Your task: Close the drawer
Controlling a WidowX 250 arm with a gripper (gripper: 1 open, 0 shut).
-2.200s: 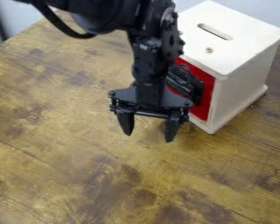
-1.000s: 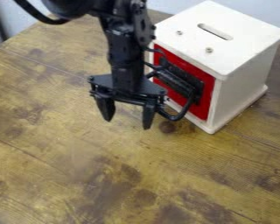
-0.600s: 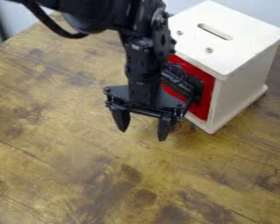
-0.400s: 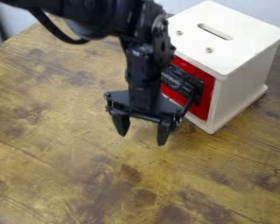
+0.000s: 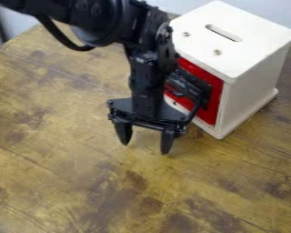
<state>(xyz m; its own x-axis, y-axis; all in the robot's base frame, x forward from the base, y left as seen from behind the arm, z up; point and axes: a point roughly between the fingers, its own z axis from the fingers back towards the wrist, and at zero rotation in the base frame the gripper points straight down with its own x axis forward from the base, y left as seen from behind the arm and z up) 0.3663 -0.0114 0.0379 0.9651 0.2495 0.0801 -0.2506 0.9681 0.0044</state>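
Drawer (image 5: 188, 94): red, flat front, black loop handle; set in the lower front of a cream-white cabinet (image 5: 236, 62), just behind and to the right of the jaws. Front face appears nearly flush with the cabinet front; how far it stands out cannot be told, since the arm covers its left part. Handle shows at the arm's right edge, above the right jaw tip.

Jaws (image 5: 145, 140): black, two prongs pointing down, spread apart with bare desk visible between the tips. Nothing held. Tips hang close above the desk surface; contact with it cannot be told. Not seen touching the drawer.

Arm (image 5: 112, 23): black, bulky, entering from the upper left, descending in a vertical column directly above the jaws and crossing in front of the drawer's left side.

Cabinet: box-shaped, one slot (image 5: 221, 33) in its top, standing on the desk to the right of and behind the jaws.

Desk (image 5: 63, 173): worn wood, mottled brown and yellow, with dark stains; it spreads below, left and in front of the jaws.
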